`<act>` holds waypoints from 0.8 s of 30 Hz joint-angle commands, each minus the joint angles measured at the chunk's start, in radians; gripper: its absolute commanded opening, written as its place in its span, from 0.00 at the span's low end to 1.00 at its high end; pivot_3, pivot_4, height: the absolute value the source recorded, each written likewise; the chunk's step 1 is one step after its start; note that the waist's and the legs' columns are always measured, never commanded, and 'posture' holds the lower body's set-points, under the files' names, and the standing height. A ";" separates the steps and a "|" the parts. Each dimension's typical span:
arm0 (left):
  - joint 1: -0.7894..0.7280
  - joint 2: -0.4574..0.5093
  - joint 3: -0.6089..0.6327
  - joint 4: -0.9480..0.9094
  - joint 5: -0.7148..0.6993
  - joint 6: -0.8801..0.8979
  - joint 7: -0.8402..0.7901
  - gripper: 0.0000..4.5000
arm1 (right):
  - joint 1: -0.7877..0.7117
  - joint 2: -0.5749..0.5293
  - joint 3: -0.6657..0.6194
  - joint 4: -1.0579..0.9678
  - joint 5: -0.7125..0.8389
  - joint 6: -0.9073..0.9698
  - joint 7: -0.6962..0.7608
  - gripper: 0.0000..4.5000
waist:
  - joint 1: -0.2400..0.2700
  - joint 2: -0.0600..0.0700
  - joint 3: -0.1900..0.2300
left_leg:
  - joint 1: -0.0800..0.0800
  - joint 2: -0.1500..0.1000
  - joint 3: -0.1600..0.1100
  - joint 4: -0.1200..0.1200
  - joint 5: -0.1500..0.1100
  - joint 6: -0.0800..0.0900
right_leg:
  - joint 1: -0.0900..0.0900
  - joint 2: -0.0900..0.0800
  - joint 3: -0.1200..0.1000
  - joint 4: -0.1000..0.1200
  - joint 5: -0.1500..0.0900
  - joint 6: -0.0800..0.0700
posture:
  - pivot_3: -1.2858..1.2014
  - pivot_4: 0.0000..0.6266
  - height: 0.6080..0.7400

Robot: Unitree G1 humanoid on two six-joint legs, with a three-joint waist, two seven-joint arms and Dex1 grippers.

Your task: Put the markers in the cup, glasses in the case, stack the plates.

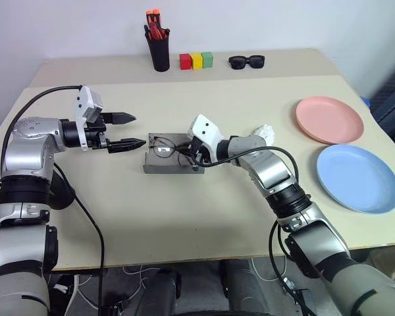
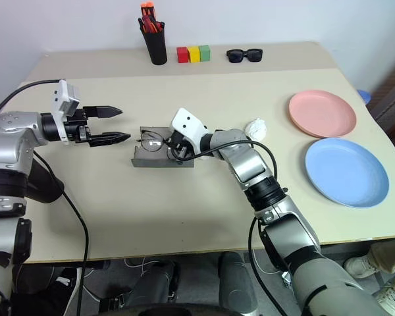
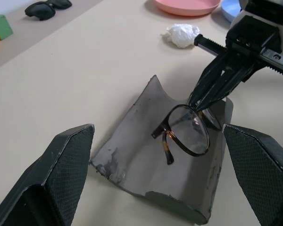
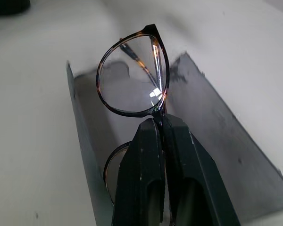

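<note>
Two grippers attend one open case; entries follow by view.

Head views: right gripper (image 1: 196, 155), fingers pressed together on the bridge of the glasses (image 1: 163, 147), holds them over the grey case (image 1: 155, 164), which lies directly beneath its fingertips. Left gripper (image 1: 133, 131) stands spread and empty, just beside the case's far end from the right hand, touching nothing. Pink plate (image 1: 329, 119) and blue plate (image 1: 357, 178) lie side by side, unstacked, well apart from both hands on the right hand's outer side. Black pen holder (image 1: 159, 47), coloured blocks (image 1: 196, 60) and sunglasses (image 1: 246, 62) sit at the table's far edge, beyond both hands.

Left wrist view: glasses tilted, one lens and a temple arm hanging over the case's trough, the pinching fingertips just above.

Right wrist view: frame gripped at the bridge, one lens beyond the fingertips, one below them.

Handling note, as judgement: lower until both lenses lie along the trough, frame parallel to the case's length, temples inside the walls; release only once the frame rests. The left gripper looks placed to steady the case should it slide.
</note>
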 commanded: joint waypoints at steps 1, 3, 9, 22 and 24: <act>-0.030 0.004 0.021 -0.002 -0.006 -0.023 0.008 1.00 | -0.004 -0.006 0.005 -0.020 -0.016 -0.029 0.012 0.01 | -0.004 0.000 0.000 | 0.000 0.000 0.000 0.000 0.000 0.000 | 0.000 0.000 0.000 0.000 0.000 0.000 | 0.52 0.24 1.00; -0.034 0.002 0.021 0.003 -0.006 -0.026 0.009 1.00 | -0.008 -0.007 0.001 -0.016 -0.018 -0.032 0.018 0.01 | -0.008 0.000 0.000 | 0.000 0.000 0.000 0.000 0.000 0.000 | 0.000 0.000 0.000 0.000 0.000 0.000 | 0.52 0.24 1.00; -0.047 -0.006 0.012 0.013 -0.003 -0.036 0.005 1.00 | -0.011 -0.003 -0.002 -0.009 -0.021 -0.050 0.037 0.01 | -0.011 0.000 0.000 | 0.000 0.000 0.000 0.000 0.000 0.000 | 0.000 0.000 0.000 0.000 0.000 0.000 | 0.52 0.24 1.00; -0.060 -0.017 0.014 0.025 -0.001 -0.041 0.014 1.00 | -0.066 0.024 -0.093 0.043 0.003 -0.074 -0.023 0.99 | -0.011 0.000 0.000 | 0.000 0.000 0.000 0.000 0.000 0.000 | 0.000 0.000 0.000 0.001 0.000 0.000 | 0.52 0.24 1.00; -0.065 -0.025 0.015 0.026 -0.002 -0.041 0.022 1.00 | -0.080 0.051 -0.179 0.022 0.086 -0.050 -0.030 0.99 | -0.011 0.000 0.000 | 0.000 0.000 0.000 0.000 0.000 0.000 | -0.001 0.000 0.000 0.001 0.000 0.000 | 0.52 0.24 1.00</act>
